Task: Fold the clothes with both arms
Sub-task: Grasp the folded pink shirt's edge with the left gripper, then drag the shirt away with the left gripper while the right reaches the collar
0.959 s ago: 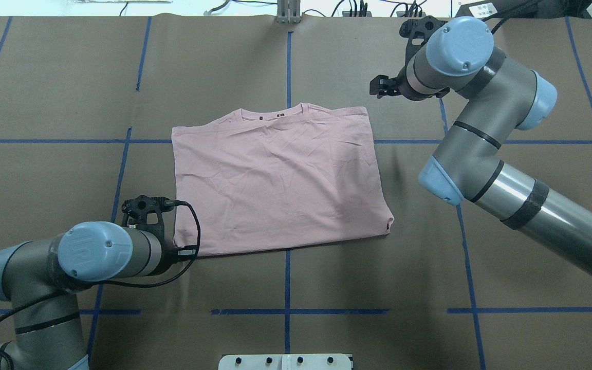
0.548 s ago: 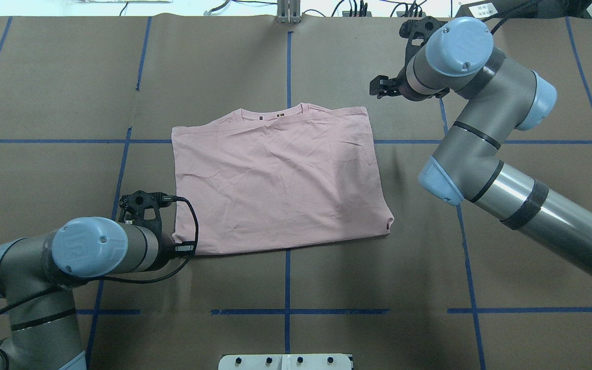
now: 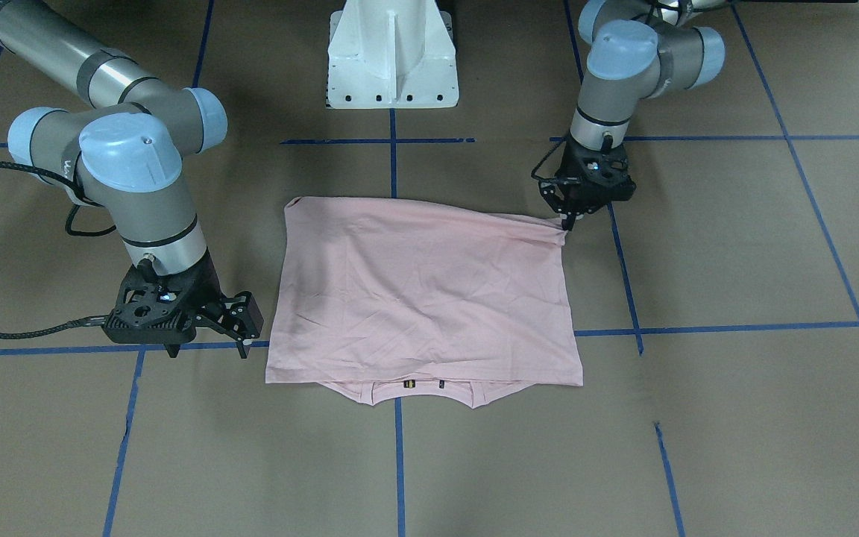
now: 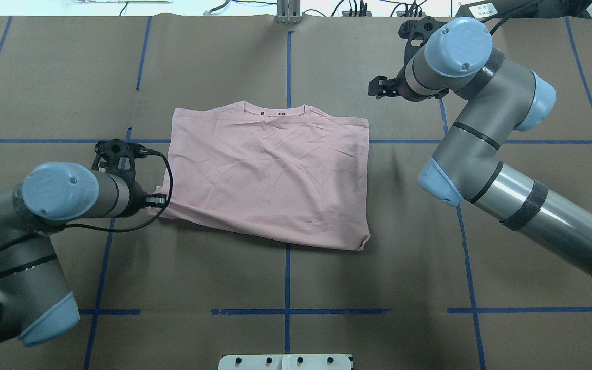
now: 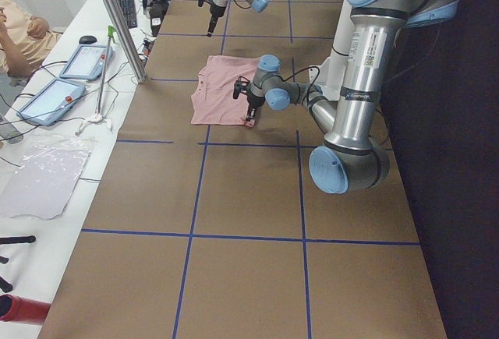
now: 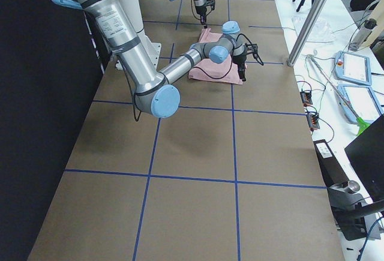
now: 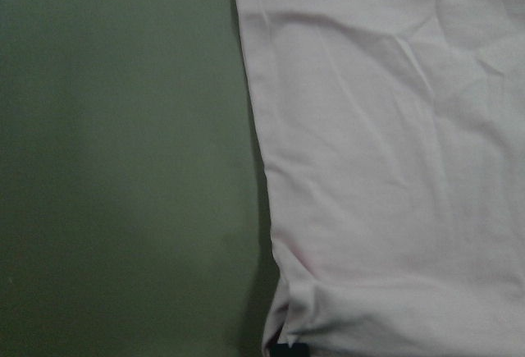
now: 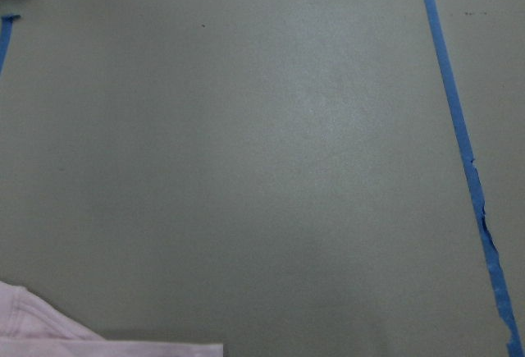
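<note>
Overhead exterior view: 1 pale pink short-sleeved T-shirt (image 4: 270, 174) lies on the brown paper-covered table (image 4: 70, 77), collar away from the robot. The left black two-finger gripper (image 3: 567, 221) pinches its near left corner. The right black two-finger gripper (image 4: 378, 87), fingers spread, stands apart beyond the far right corner.

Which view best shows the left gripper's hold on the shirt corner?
Exterior front-facing: the left gripper pinches the T-shirt corner in plain sight. In the overhead view the left arm covers the fingers. The left wrist view shows mostly cloth, and in both side views the grip is too small to judge.
</note>
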Robot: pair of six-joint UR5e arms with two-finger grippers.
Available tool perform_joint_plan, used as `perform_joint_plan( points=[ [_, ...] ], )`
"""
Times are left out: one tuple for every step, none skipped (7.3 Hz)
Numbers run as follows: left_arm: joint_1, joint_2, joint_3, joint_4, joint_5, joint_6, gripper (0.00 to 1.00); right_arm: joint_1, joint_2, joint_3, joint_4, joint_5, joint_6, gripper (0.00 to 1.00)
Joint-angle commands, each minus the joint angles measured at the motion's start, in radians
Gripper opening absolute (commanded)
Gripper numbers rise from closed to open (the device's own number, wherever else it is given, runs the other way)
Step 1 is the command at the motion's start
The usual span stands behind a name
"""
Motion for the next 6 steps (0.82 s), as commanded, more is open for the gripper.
perform_joint_plan(
  points=[
    [-0.153, -0.1, 0.197, -0.07, -0.001, 0.192, 0.0, -0.006, -0.002, 0.001, 0.001, -0.002, 0.007, 1.0],
    [-0.206, -0.178, 0.35, -0.146, -0.001, 0.217, 0.0, -0.011, -0.006, 0.001, 0.002, -0.005, 0.029, 1.0],
    [-0.262, -0.256, 0.502, -0.224, -0.001, 0.277, 0.0, -0.013, -0.006, 0.002, 0.002, -0.008, 0.033, 1.0],
    [-0.321, -0.35, 0.655, -0.296, -0.001, 0.358, 0.0, -0.016, -0.008, 0.002, 0.002, -0.01, 0.033, 1.0],
    [-0.352, -0.434, 0.777, -0.338, 0.001, 0.377, 0.0, -0.016, -0.008, 0.004, 0.002, -0.01, 0.034, 1.0],
    [-0.371, -0.531, 0.893, -0.364, 0.017, 0.382, 0.0, -0.016, -0.008, 0.011, 0.001, -0.014, 0.036, 1.0]
  ],
)
